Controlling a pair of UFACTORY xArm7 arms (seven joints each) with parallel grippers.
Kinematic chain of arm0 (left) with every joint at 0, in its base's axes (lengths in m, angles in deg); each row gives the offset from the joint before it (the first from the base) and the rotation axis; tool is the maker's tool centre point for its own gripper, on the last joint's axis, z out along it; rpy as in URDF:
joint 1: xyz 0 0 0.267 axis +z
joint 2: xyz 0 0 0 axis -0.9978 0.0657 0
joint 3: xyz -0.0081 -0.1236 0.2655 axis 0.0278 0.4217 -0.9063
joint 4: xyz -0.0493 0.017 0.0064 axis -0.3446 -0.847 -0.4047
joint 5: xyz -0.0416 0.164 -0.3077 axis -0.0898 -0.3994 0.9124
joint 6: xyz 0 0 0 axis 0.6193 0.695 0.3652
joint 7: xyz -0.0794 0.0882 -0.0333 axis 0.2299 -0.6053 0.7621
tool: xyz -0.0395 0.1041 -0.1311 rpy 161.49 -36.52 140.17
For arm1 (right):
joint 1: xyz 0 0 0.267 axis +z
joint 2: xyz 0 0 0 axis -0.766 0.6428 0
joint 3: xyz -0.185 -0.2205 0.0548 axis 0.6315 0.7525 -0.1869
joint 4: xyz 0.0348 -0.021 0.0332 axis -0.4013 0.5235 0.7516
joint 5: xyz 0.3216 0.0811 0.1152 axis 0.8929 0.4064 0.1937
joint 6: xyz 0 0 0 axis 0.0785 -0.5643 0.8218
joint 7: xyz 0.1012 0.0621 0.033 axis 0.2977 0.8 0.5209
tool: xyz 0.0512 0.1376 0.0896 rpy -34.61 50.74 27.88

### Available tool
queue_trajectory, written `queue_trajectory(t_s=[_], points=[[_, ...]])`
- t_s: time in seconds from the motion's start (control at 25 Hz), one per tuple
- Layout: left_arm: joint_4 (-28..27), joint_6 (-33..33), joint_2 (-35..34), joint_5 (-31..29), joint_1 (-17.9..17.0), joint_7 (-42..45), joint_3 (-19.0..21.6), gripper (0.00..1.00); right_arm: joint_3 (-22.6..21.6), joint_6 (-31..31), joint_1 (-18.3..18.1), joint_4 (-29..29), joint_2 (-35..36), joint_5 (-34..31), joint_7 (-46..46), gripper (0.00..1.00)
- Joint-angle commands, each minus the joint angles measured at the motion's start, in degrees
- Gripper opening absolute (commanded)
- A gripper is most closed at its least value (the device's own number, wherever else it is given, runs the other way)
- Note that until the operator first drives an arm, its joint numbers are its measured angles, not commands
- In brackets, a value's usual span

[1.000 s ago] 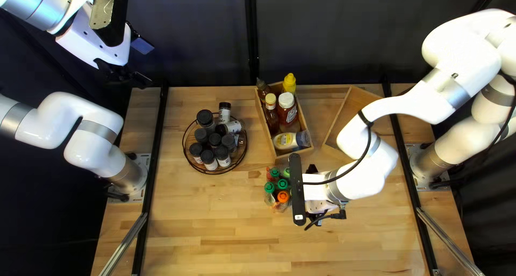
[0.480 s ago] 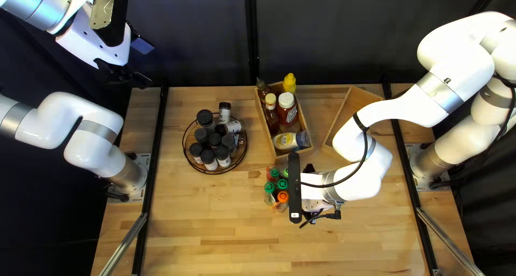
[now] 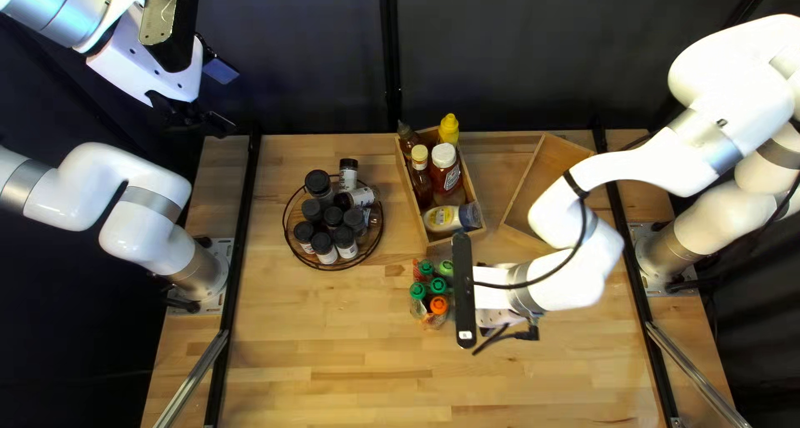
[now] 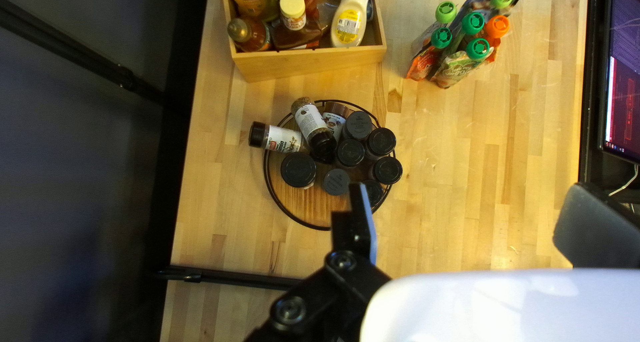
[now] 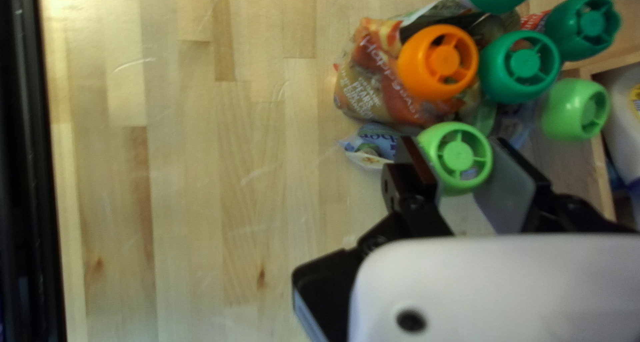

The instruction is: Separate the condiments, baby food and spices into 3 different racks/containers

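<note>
Spices point(image 4: 298, 170) and condiments point(image 4: 293, 6) racked ahead of your wide-spread left pincer point(image 4: 467, 187); baby food point(image 5: 363, 92) beside your right pincer point(image 5: 459, 142), which grips a light green cap point(image 5: 457, 157), remains unracked

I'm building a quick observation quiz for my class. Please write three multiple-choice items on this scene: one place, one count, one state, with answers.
1. Where are the spice jars?
A) In the wooden box
B) In the round wire rack
C) Loose by the monitor

2. How many baby food pouches have an orange cap?
A) One
B) Three
C) None

3. How do the spice jars rest?
A) All upright
B) All on their sides
C) Some upright, at least one on its side

Key:
1: B, the rack's rim rings them.
2: A, the other visible caps are green.
3: C, a white-labelled jar lies among upright ones.
</note>
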Motion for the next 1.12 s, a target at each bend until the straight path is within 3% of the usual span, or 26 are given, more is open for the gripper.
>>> queue_trajectory(t_s=[0.04,0.36,0.64,0.84,1.12], points=[[0.0,0.0,0.0,0.0,0.0,0.0,0.0,1.00,-8.9,10.9,-5.0,-1.8,-3.2,-0.5,1.1,0.00],[0.0,0.0,0.0,0.0,0.0,0.0,0.0,1.00,-20.0,26.1,-12.2,-1.1,-9.6,-3.5,3.7,0.00],[0.0,0.0,0.0,0.0,0.0,0.0,0.0,1.00,-30.8,37.2,-22.4,7.1,-22.5,-7.7,7.1,0.00],[0.0,0.0,0.0,0.0,0.0,0.0,0.0,1.00,-34.3,41.2,-28.2,12.9,-29.9,-9.0,8.1,0.00],[0.0,0.0,0.0,0.0,0.0,0.0,0.0,1.00,-35.3,43.9,-35.5,18.8,-38.5,-10.9,7.2,0.00]])
